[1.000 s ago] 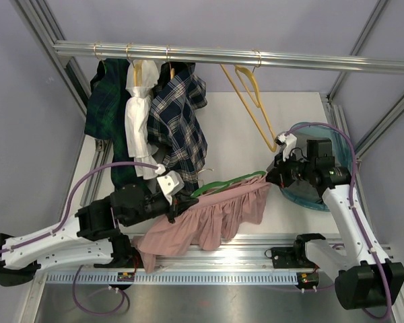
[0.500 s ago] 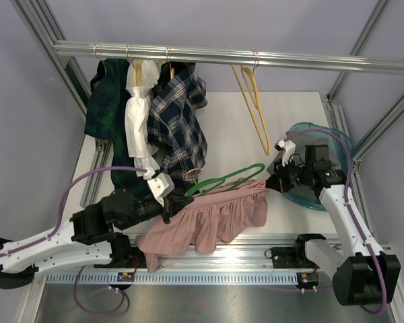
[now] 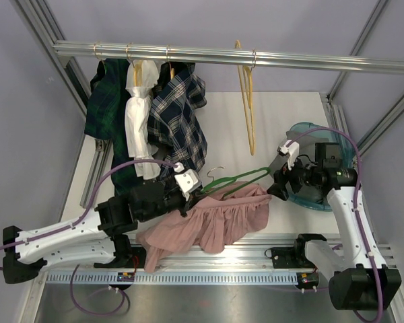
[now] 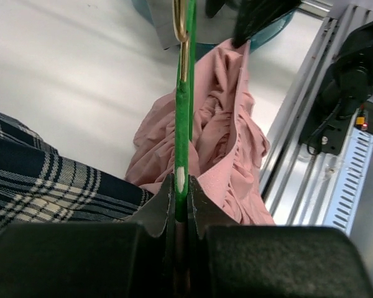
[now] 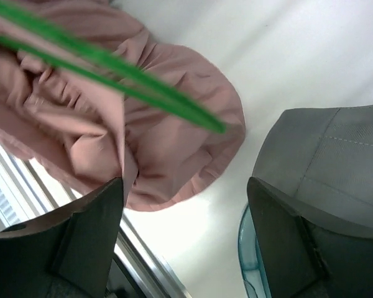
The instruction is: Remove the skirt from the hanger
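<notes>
A pink skirt point(image 3: 212, 219) lies bunched on the white table near the front edge. A green hanger point(image 3: 237, 180) stands over it, its right end free of the cloth. My left gripper point(image 3: 192, 195) is shut on the hanger's left end and holds it above the skirt. In the left wrist view the hanger point(image 4: 184, 118) runs straight out from the left gripper point(image 4: 181, 186), with the skirt point(image 4: 227, 155) below and to its right. My right gripper point(image 3: 277, 186) is open and empty beside the skirt's right edge. In the right wrist view the right gripper point(image 5: 186, 217) hangs over the skirt point(image 5: 155, 143) and the hanger tip point(image 5: 193, 115).
A teal basket point(image 3: 303, 198) sits at the right under the right arm. Plaid and white garments point(image 3: 178, 114) hang from the rail at the back left. An empty yellow hanger point(image 3: 248, 101) hangs from the rail at centre. An aluminium rail point(image 3: 256, 256) runs along the front edge.
The left gripper moved right and lifted the green hanger. The skirt slid off its right end and bunched up. The right gripper drew back slightly. The yellow hanger swung.
</notes>
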`<state>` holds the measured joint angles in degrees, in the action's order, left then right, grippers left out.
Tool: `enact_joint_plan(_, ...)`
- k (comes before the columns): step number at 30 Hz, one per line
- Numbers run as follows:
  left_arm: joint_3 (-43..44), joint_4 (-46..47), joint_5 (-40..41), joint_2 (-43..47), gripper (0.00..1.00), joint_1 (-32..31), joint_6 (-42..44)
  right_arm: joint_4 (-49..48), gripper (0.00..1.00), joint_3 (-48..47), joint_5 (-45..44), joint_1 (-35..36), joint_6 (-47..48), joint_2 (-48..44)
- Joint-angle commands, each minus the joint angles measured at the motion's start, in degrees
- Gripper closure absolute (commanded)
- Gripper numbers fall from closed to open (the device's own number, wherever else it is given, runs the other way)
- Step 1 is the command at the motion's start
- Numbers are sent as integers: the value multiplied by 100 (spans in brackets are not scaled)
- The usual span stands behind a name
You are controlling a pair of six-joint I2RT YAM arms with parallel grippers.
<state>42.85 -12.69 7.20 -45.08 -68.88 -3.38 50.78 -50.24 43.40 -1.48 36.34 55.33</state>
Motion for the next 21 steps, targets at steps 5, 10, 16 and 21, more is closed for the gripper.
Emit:
enact_joint_plan(5, 452, 425, -684, -229, 100, 621, 303, 2101, 14, -820, 493, -55, 3024, -365)
enact_joint_plan(10, 479, 381, -1693, -343, 100, 868, 882, 3138, 14, -1321, 1468, -63, 4565, -173)
enact_joint_plan(16, 619, 179, -2583, -581, 100, 859, 1427, 3279, 15, -1928, 2234, -37, 5058, 495)
enact_joint_plan(21, 698, 337, -2680, -782, 100, 859, 1524, 3763, 19, -2323, 2104, 410, 5507, 1128)
